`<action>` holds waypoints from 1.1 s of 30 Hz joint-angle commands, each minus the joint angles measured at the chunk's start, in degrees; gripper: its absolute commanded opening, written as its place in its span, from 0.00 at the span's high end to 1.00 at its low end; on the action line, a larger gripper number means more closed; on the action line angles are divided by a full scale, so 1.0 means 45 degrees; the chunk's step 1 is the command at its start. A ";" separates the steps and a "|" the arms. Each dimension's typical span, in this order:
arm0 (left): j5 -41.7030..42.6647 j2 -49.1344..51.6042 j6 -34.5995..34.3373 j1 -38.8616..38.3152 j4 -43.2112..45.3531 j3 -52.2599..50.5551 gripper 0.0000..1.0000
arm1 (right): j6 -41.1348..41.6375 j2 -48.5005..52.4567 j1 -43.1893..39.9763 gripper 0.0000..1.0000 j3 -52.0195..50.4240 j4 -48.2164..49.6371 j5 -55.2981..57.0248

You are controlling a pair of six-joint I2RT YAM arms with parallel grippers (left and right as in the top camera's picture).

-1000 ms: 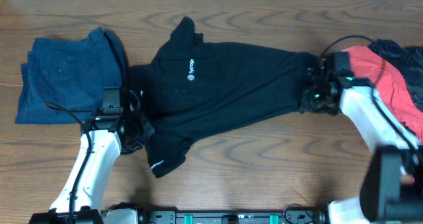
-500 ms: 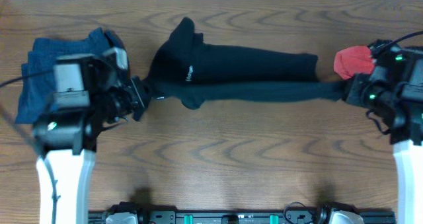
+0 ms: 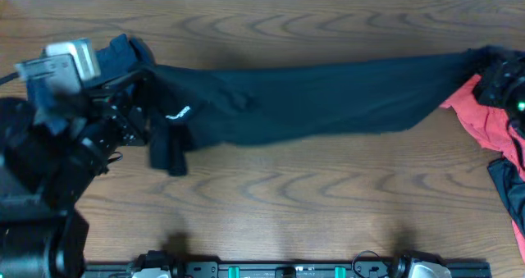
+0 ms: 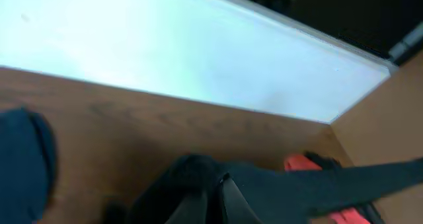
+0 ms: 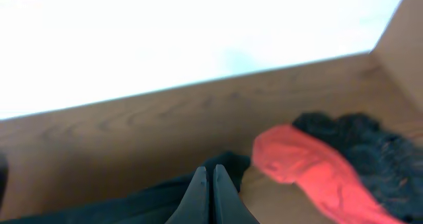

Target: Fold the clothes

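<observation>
Blue folded garment (image 3: 121, 48) mostly hidden behind the left arm (image 3: 49, 155), black shirt (image 3: 328, 97) ends lost at left gripper (image 4: 223, 197) and right gripper (image 5: 211, 187), fingers cut by bottom edge, red garment (image 3: 480, 118) cropped right, wrist views blurred

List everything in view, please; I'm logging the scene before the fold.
shirt: 1, black, stretched across the table between both grippers
blue garment: 1, navy, far left
red garment: 1, red, far right
dark garment: 1, black-grey, beside the red garment
table: 1, brown wood, under everything
left gripper: 1, dark, shut on the shirt's left end
right gripper: 1, dark, shut on the shirt's right end
</observation>
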 commanded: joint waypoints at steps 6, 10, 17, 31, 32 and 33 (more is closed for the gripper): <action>-0.1540 0.0952 0.0257 0.0058 0.0180 0.0253 0.94 | -0.0151 0.0389 -0.0165 0.99 0.0826 0.0427 0.1273; -0.1477 0.2395 0.0257 0.0058 0.0287 0.0253 0.94 | -0.0423 0.1549 -0.0141 0.99 0.0826 0.0345 0.1122; -0.1316 0.6062 0.0257 0.0058 0.2871 0.0253 0.94 | -0.0466 0.5173 -0.0131 0.99 0.0821 0.1025 0.0641; 0.0588 0.9845 -0.1423 0.0248 1.0953 0.2943 0.94 | 0.1112 0.7873 -0.0282 0.99 0.2773 0.6776 0.1438; 0.0588 0.9845 -0.1418 0.0316 1.0778 0.3332 0.94 | 0.1093 0.7868 -0.0316 0.99 0.3104 0.6625 0.1467; 0.0646 0.9836 -0.1418 0.0398 1.0433 0.3740 0.94 | 0.0996 0.7868 -0.0355 0.99 0.3473 0.6290 0.1462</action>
